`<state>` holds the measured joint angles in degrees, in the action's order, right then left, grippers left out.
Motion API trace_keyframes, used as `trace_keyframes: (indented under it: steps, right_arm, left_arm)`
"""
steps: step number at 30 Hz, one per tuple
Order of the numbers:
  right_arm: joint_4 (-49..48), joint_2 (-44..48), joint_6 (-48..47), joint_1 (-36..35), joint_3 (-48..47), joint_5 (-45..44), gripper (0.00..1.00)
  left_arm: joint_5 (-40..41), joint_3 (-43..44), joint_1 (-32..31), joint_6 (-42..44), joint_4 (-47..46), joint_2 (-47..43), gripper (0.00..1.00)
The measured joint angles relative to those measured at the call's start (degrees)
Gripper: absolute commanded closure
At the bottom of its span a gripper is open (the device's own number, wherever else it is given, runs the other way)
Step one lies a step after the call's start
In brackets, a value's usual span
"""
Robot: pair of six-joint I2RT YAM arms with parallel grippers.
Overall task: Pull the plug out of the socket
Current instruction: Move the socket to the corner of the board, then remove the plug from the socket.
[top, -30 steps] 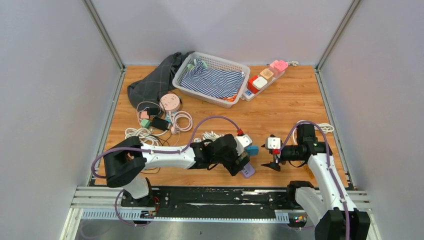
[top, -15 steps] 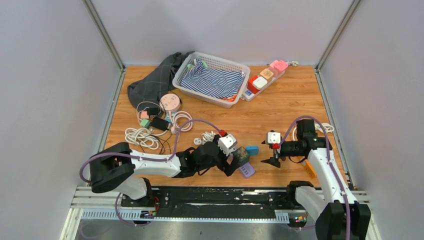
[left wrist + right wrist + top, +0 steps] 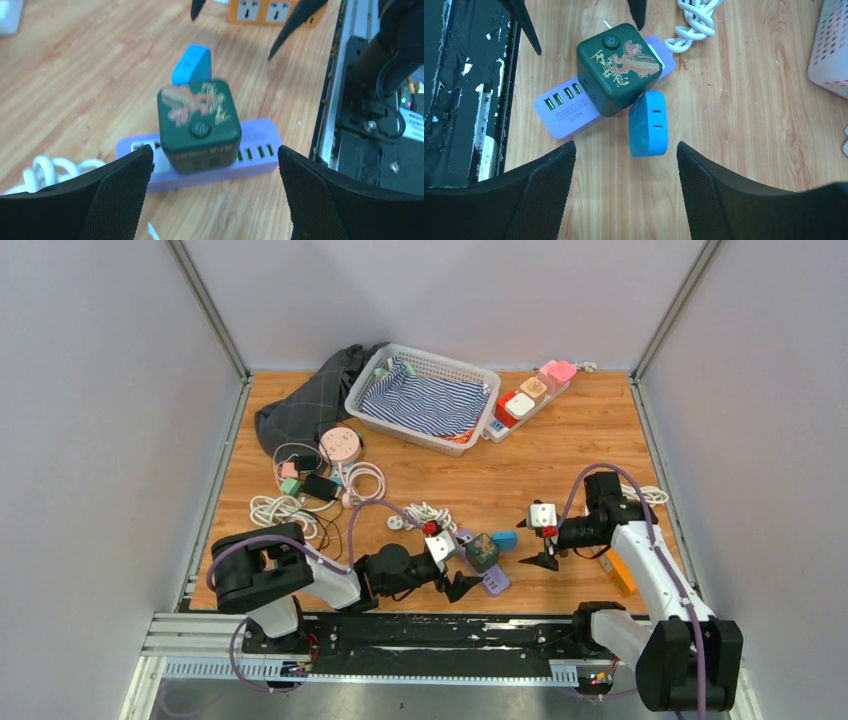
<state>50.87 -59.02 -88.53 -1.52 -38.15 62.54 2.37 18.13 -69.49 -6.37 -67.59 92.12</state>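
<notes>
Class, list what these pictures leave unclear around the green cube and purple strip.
Right wrist: green cube covers its own prongs, so seating in the purple strip is hidden.
Left wrist: cube's print blurred; blue adapter mostly behind cube.
Right wrist: white cable cut by top edge.

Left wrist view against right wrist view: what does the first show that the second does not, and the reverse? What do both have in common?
Only the left wrist view shows the orange power strip, at its top edge. Only the right wrist view shows a corner of the white basket. Both show the green cube socket sitting on the purple USB strip, the blue plug at its side, and a white cable nearby.
</notes>
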Motion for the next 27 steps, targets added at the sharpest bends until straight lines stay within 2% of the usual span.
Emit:
trace_keyframes:
  steps: [3,7,10,17,18,20,21,22,23,27]
  right_arm:
    - [0.2,1.5,0.0,0.0,0.5,-0.1,0.24]
    - [0.1,2.3,0.0,0.0,0.9,-0.6,0.24]
    - [0.1,2.3,0.0,0.0,1.6,-1.3,0.24]
    - [0.1,2.3,0.0,0.0,1.7,-1.7,0.25]
    - [0.0,2.3,0.0,0.0,1.7,-1.7,0.25]
    - [0.0,2.3,0.0,0.0,1.7,-1.7,0.25]
    - [-0.1,2.3,0.0,0.0,1.8,-1.8,0.25]
    - [-0.1,2.3,0.0,0.0,1.8,-1.8,0.25]
    - [-0.1,2.3,0.1,0.0,1.8,-1.8,0.25]
    - [-0.2,2.4,0.2,0.0,2.1,-2.3,0.25]
  left_arm:
    - [1.0,2.9,-0.5,1.6,-0.1,0.3,0.07]
    - [2.3,6.3,-1.2,3.0,0.1,2.0,0.21]
    - [3.6,8.5,-1.4,3.4,2.1,3.7,0.27]
    - [5.9,11.6,-1.6,3.7,5.3,4.8,0.35]
    - [5.9,11.6,-1.6,3.7,5.4,4.8,0.34]
    - [6.0,11.7,-1.6,3.6,5.6,4.8,0.25]
    - [5.9,11.8,-1.6,3.5,5.7,4.8,0.18]
    - [5.9,11.9,-1.6,3.3,6.1,4.8,0.06]
    - [6.0,11.9,-1.6,3.4,6.4,4.8,0.01]
    - [5.9,11.9,-2.1,2.8,9.0,5.2,0.0]
